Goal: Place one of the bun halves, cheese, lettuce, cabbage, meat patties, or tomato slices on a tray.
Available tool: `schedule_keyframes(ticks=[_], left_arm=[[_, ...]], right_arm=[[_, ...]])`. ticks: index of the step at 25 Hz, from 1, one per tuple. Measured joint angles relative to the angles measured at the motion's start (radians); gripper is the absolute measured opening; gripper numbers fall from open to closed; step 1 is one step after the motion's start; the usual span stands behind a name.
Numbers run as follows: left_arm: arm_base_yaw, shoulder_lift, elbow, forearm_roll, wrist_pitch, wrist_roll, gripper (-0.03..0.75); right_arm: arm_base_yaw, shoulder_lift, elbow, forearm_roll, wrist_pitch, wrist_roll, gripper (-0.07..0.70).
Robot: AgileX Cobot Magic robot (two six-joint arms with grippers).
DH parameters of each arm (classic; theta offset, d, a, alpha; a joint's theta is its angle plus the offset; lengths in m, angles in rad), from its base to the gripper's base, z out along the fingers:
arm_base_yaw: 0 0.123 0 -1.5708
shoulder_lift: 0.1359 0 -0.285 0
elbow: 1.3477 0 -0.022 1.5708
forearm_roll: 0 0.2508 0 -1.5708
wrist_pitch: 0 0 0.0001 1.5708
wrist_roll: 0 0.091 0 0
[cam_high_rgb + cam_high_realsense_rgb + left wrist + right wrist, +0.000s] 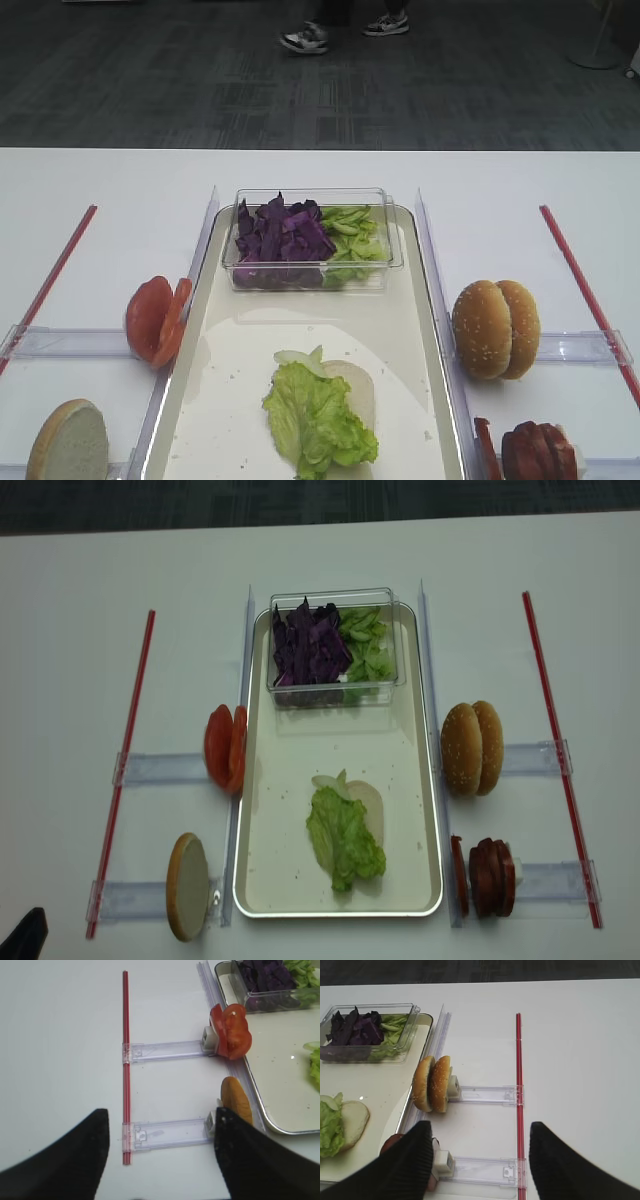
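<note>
On the long cream tray (262, 880) lies a bun half (372, 805) with a lettuce leaf (345, 840) over it. Two bun halves (432, 1083) stand on edge in a holder right of the tray, with meat patties (485, 875) in the holder nearer me. Left of the tray stand tomato slices (231, 1032) and one more bun half (236, 1102). Cabbage (312, 645) fills part of a tub at the tray's far end. My right gripper (481, 1127) hangs open over the patty holder, and my left gripper (162, 1111) hangs open over the left bun's holder. Both are empty. No cheese shows.
The clear plastic tub (390, 235) also holds green lettuce pieces (355, 240). Clear plastic holders (485, 1094) and red rods (519, 1085) (126, 1060) lie on the white table on both sides of the tray.
</note>
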Motion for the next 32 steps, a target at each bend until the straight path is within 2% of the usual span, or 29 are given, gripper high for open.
schedule_keyframes(ticks=[11, 32], left_arm=[[0.000, 0.000, 0.000, 0.000, 0.000, 0.000, 0.433], [0.000, 0.000, 0.000, 0.000, 0.000, 0.000, 0.433]], right_arm=[[0.000, 0.000, 0.014, -0.029, 0.011, 0.036, 0.453], [0.000, 0.000, 0.014, -0.035, 0.011, 0.045, 0.453]])
